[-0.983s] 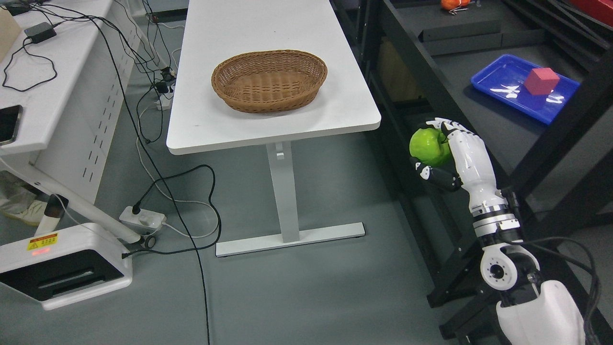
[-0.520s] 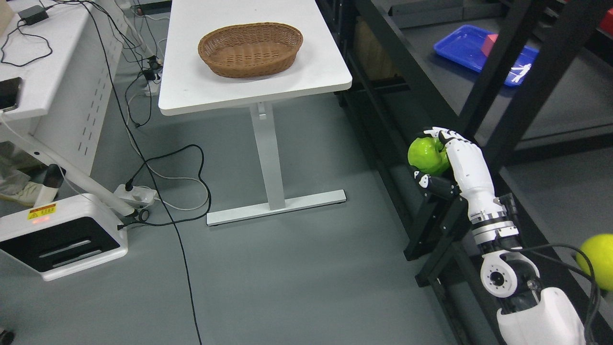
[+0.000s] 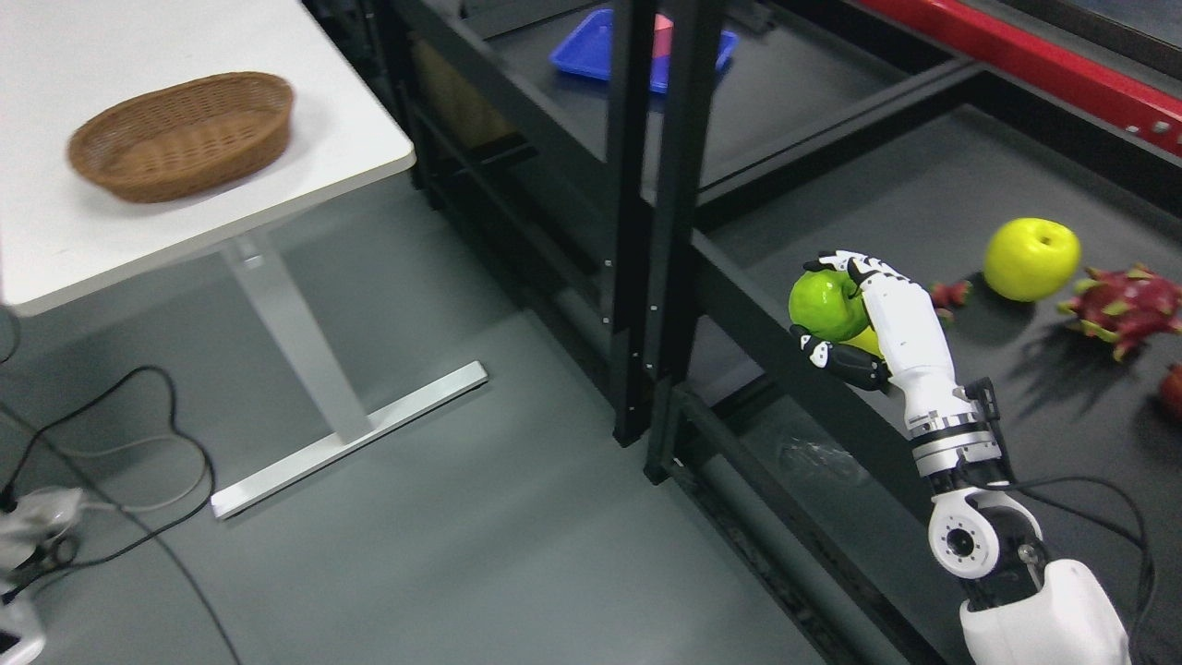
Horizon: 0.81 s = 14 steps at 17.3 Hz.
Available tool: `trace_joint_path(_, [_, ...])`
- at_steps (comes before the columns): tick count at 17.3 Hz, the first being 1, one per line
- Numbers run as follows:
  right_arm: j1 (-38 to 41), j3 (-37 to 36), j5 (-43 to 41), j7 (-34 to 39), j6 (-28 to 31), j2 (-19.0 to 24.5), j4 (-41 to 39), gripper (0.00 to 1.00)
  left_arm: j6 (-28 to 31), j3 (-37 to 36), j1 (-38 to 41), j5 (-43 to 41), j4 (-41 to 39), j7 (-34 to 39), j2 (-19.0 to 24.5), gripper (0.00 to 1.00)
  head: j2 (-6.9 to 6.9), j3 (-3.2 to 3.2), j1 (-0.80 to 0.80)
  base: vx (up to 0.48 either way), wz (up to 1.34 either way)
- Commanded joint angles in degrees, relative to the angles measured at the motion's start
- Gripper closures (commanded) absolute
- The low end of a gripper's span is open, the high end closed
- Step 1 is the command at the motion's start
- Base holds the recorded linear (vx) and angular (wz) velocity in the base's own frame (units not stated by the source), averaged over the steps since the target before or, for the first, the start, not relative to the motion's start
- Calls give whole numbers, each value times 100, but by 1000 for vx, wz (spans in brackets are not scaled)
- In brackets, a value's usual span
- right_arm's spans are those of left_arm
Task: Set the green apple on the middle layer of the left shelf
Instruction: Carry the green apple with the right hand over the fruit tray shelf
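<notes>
Head view: right hand [image 3: 863, 309] curled tight around green apple [image 3: 825, 306].

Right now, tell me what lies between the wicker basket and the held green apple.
Head view: the white table's edge, grey floor and black shelf posts.

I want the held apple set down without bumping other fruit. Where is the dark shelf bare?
The shelf is bare between the black posts and the small red fruit left of the yellow apple. It is crowded at right, around the dragon fruit. The right hand holds the green apple over the front rail.
</notes>
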Motion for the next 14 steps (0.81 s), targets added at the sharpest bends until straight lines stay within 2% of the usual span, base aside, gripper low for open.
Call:
trace_joint_path(1, [18, 168, 0, 2, 0, -3, -2, 99, 0, 0, -70, 0, 2, 4, 100, 0, 0, 0, 0, 63, -897])
trace_joint_path(6, [26, 177, 0, 2, 0, -3, -2, 99, 0, 0, -70, 0, 2, 4, 100, 0, 0, 0, 0, 121, -1006])
trace_joint_path(14, [97, 221, 9, 10, 0, -20, -2, 99, 0, 0, -70, 0, 2, 4, 100, 0, -3, 0, 0, 244, -969])
